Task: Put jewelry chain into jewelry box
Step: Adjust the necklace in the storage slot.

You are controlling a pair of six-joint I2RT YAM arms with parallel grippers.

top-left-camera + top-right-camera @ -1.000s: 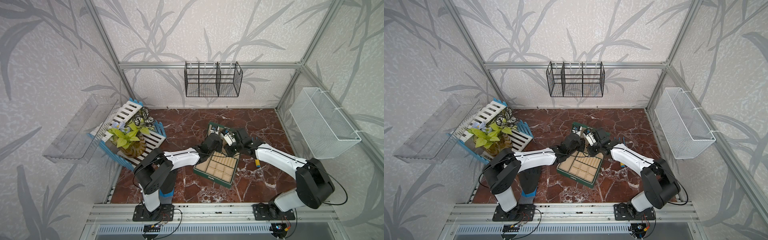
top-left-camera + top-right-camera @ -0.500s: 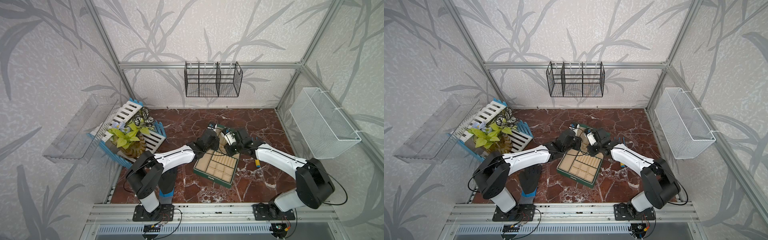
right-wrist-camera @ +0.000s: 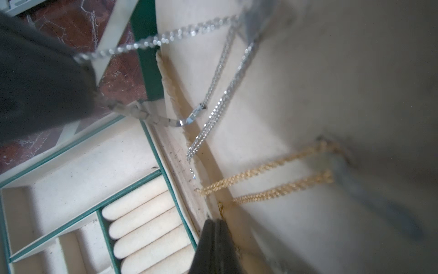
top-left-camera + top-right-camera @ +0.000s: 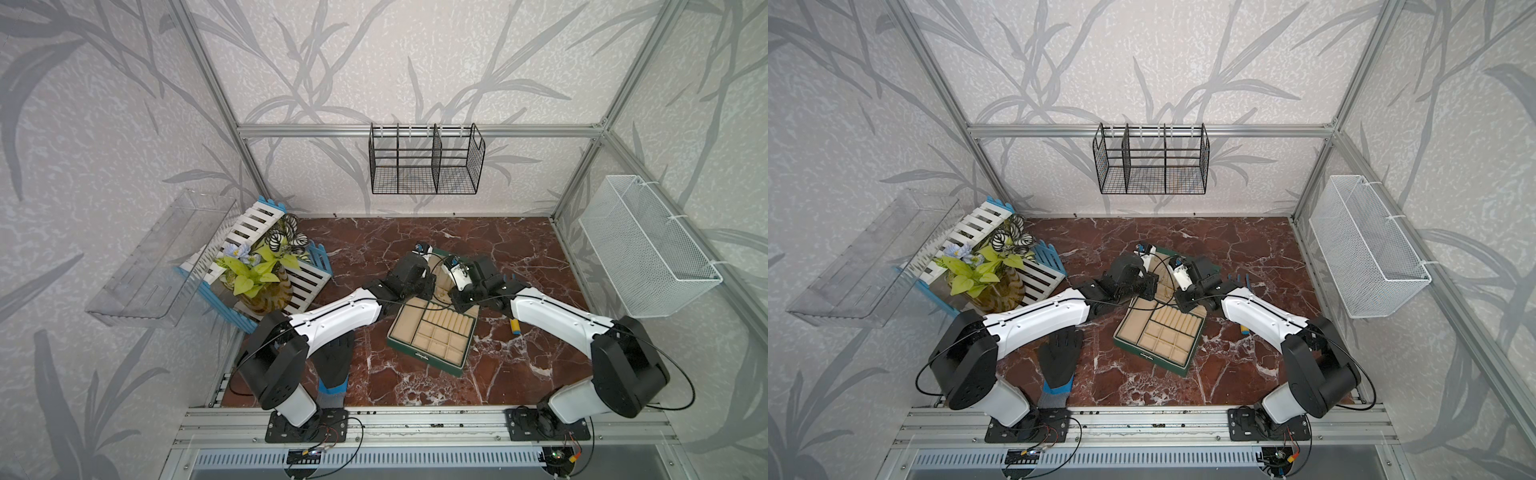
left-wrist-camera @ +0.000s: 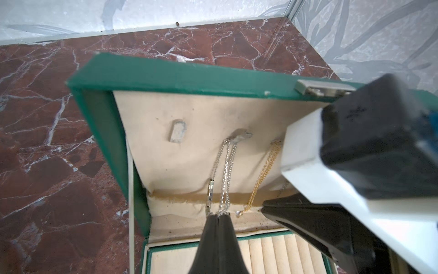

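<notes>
The dark green jewelry box (image 4: 420, 354) lies open mid-table, its beige-lined lid (image 5: 166, 78) standing upright. A silver jewelry chain (image 5: 225, 170) hangs from the middle lid hook (image 5: 240, 135). My left gripper (image 5: 218, 215) is shut on its lower end, just above the ring rolls (image 5: 267, 251). A gold chain (image 3: 272, 166) hangs from the neighbouring hook. It runs down to the tips of my right gripper (image 3: 215, 220), which is shut on it close against the lid lining. In both top views the two grippers meet at the lid's base.
A black and blue glove (image 4: 332, 365) lies at the front left under the left arm. A white and blue crate with a potted plant (image 4: 266, 270) stands at the left. A small yellow and blue object (image 4: 515, 326) lies right of the box. Wire baskets (image 4: 424, 162) (image 4: 648, 253) hang on the walls.
My left arm has stretched out and carried its gripper a little up and to the left. The right arm has hardly moved. Both grippers stay shut.
</notes>
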